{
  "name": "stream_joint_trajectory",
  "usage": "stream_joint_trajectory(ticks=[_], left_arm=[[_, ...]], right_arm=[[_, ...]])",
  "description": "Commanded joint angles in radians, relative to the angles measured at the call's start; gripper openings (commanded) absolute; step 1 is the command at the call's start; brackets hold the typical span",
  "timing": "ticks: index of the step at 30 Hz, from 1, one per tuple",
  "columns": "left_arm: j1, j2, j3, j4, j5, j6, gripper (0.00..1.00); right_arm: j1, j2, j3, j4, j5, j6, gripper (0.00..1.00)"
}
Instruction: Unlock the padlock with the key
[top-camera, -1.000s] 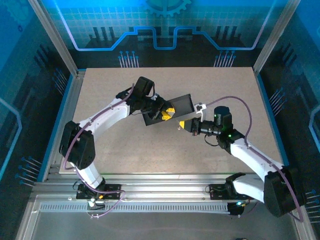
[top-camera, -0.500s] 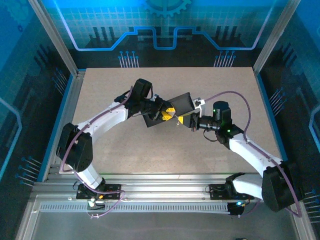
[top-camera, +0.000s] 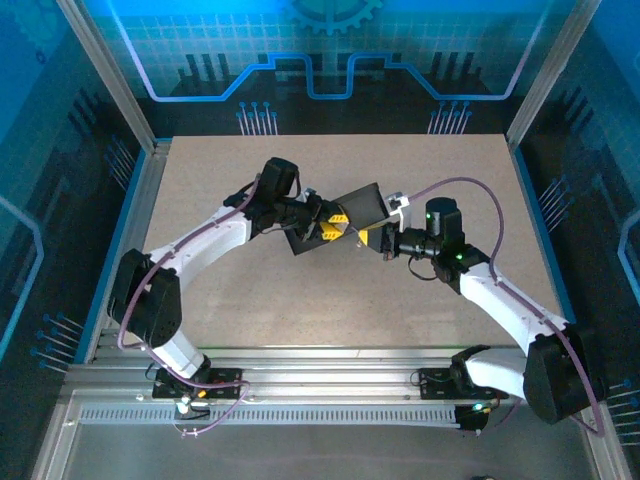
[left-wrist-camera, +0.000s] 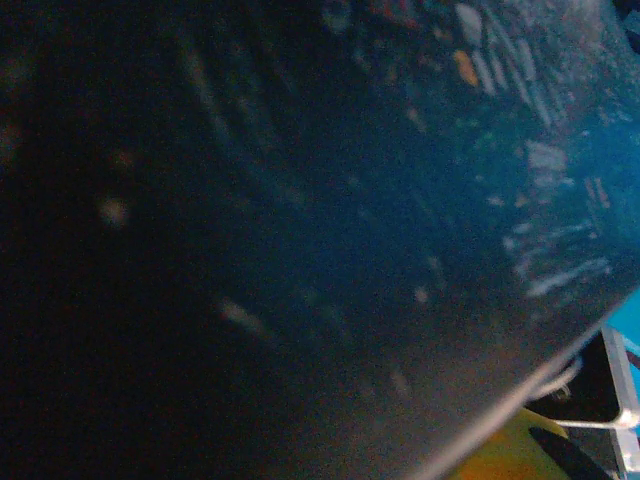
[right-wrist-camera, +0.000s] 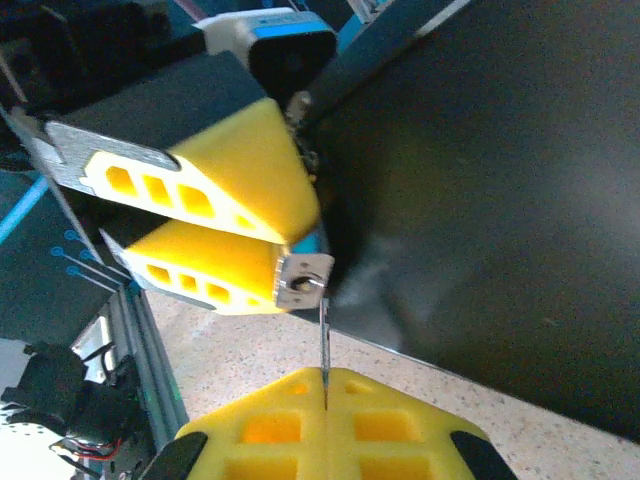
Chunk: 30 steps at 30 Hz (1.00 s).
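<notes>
Right gripper (right-wrist-camera: 325, 392): fingers pressed together on the key, whose blade projects straight ahead of the tips; its head is hidden between the pads
Key (right-wrist-camera: 323, 340): thin silvery strip seen edge-on, just ahead of the right fingertips, far end at the padlock
Key handling: judged light, stiff, slick and prone to twisting in the pads; best held by the flat head, seated deep, blade left free
Padlock (right-wrist-camera: 300, 279): small square silvery body directly ahead of the key tip, beside the lower left finger; cannot tell whether the blade is inside the keyway
Left gripper (right-wrist-camera: 290, 238): beyond the padlock, facing the right gripper, fingers partly closed on the edge of the dark box (right-wrist-camera: 480, 200)
Dark box: held tilted, behind and right of the padlock
</notes>
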<state>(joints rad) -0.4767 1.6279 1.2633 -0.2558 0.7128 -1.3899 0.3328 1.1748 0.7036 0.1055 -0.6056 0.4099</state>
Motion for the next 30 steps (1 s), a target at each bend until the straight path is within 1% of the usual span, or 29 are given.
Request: stream_joint_trajectory(ticks=[1,5,8,13,15,17,22,30], left_arm=[[0.019,-0.08,0.003,0.082,0.045,0.011,0.0],[0.039,-0.092,-0.02,0.109,0.047,-0.009,0.0],[0.046,-0.097,-0.026,0.128,0.055,-0.025,0.0],[0.046,-0.094,-0.022,0.134,0.061,-0.044,0.0],[0.044,-0.092,-0.021,0.136,0.066,-0.05,0.0],[0.041,-0.091,-0.023,0.142,0.068,-0.062,0.0],[0.029,-0.094,-0.042,0.171,0.061,-0.096,0.0],[0.016,-0.091,-0.045,0.184,0.062,-0.101,0.0]], right_arm=[[-0.009,-0.028,0.035,-0.052,0.021,-0.02,0.0],[-0.008,-0.087,0.022,-0.1,0.04,-0.001,0.0],[-0.004,-0.161,-0.027,-0.105,0.045,0.038,0.0],[0.025,-0.287,-0.148,-0.01,0.07,0.13,0.0],[0.039,-0.31,-0.177,0.028,0.078,0.149,0.0],[0.052,-0.309,-0.185,0.057,0.095,0.159,0.0],[0.071,-0.259,-0.187,0.2,0.109,0.187,0.0],[0.086,-0.13,-0.08,0.177,0.108,0.131,0.0]])
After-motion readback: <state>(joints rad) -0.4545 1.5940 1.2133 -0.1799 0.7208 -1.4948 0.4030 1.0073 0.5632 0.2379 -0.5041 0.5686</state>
